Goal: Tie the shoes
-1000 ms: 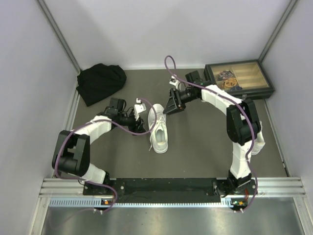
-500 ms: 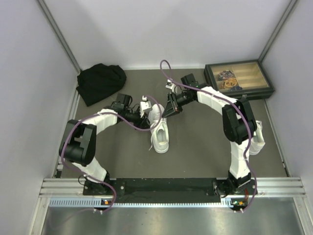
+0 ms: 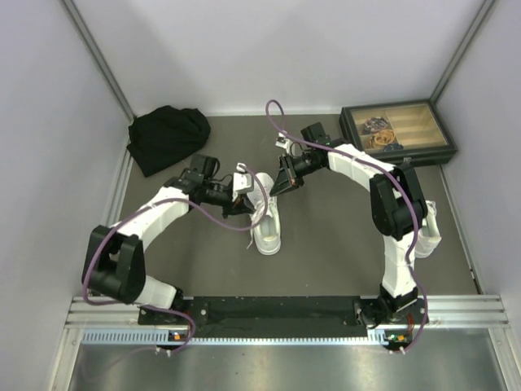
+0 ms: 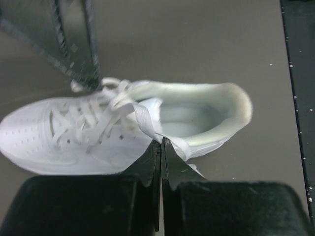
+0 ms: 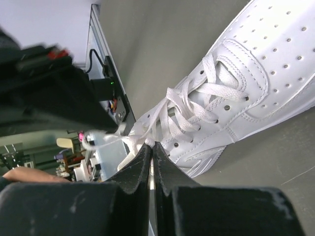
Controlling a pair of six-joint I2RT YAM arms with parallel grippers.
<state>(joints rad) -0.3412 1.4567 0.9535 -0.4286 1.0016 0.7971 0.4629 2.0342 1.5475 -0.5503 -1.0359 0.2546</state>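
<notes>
Now left claw (image 4: 160, 143) closed tight, sneaker (image 4: 49, 140) lace (image 4: 143, 120) pinched btwn tips; right claw (image 5: 151, 146) same, on 2nd lace (image 5: 132, 143).

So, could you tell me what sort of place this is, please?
Probably a robotics lab test cell: plain pale walls enclose a grey table, two arms are bolted to a rail at its near edge, and a white sneaker lies between them.

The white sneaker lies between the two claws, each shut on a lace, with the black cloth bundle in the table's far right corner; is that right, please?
Not quite: the top external view shows the black cloth bundle in the far left corner. The white sneaker does lie between the left claw and right claw, each shut on a lace.
</notes>
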